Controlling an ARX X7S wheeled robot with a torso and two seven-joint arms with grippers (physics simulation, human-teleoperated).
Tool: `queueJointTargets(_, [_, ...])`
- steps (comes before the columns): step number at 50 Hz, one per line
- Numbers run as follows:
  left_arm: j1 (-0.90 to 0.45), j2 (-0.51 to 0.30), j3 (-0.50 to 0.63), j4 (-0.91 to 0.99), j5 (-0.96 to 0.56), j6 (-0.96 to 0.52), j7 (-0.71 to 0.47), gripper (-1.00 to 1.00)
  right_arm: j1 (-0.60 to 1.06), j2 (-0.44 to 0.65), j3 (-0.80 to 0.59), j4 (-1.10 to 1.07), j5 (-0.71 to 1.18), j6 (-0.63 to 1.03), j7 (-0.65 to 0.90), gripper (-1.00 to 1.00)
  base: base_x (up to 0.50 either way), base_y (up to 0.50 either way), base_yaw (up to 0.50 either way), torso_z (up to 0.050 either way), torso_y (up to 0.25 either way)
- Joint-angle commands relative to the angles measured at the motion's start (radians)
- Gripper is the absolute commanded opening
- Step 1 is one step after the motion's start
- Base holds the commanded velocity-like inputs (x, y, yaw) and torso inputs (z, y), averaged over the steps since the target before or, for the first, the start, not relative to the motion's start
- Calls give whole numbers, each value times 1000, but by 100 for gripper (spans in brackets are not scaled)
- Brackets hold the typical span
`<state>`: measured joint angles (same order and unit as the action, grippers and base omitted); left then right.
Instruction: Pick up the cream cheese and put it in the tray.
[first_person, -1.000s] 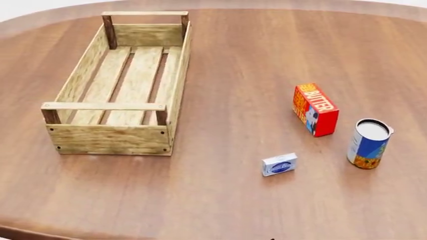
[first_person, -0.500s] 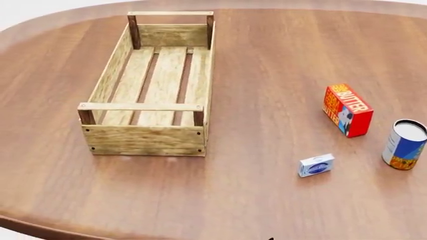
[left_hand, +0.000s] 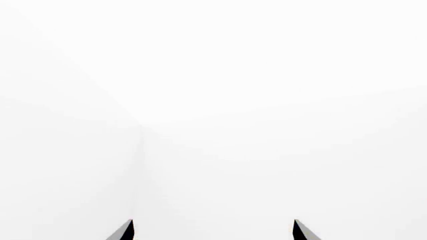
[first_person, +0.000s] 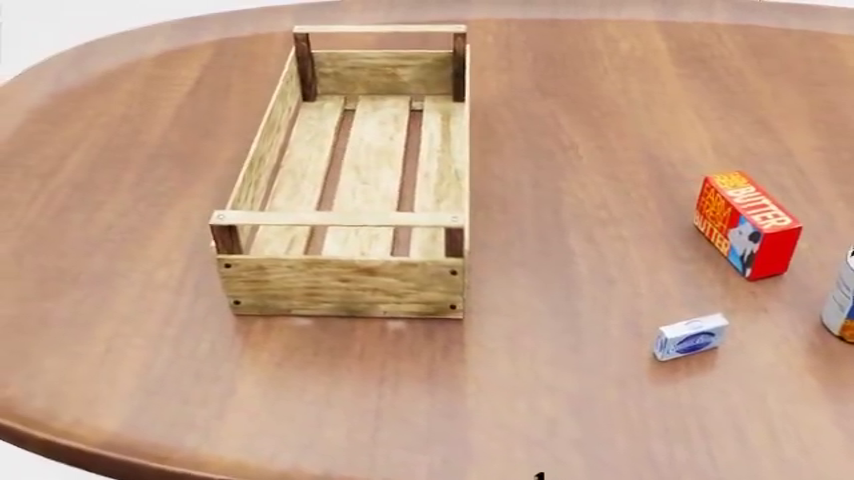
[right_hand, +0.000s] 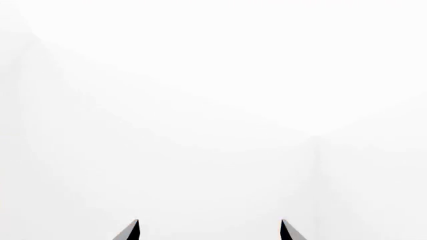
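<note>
Two gripper tip pairs, left gripper (left_hand: 212, 231) and right gripper (right_hand: 209, 230), cut off by frame edge, spread, nothing pinched, cream cheese (first_person: 690, 337) lower right on table (first_person: 574, 180), long axis rising rightward, tray (first_person: 350, 280) upper centre, can (first_person: 842, 298) cropped at right edge.

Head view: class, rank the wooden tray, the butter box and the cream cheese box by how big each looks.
1. Wooden tray, by far the largest.
2. Butter box.
3. Cream cheese box, smallest, though nearest the camera.

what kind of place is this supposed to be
Likely a bare simulated tabletop test scene, not a real room: a rounded wooden table against blank white, holding only a slatted tray, a butter box, a can and a small cream cheese.
</note>
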<state>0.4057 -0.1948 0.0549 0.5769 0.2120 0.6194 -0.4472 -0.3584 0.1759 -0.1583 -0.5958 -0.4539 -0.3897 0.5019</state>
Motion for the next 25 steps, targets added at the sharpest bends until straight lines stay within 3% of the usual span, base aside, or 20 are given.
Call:
queueJointTargets(1, [-2,-6,6,0,3,-3,-9,100,5,10,-13,4,15,8,1,100,109,219,0,0,0])
queueJointTargets(25, [-1,-18,15,1,9,-4,-29,100,2,51,-46,2,49,-24,4,100,108,183,0,0,0])
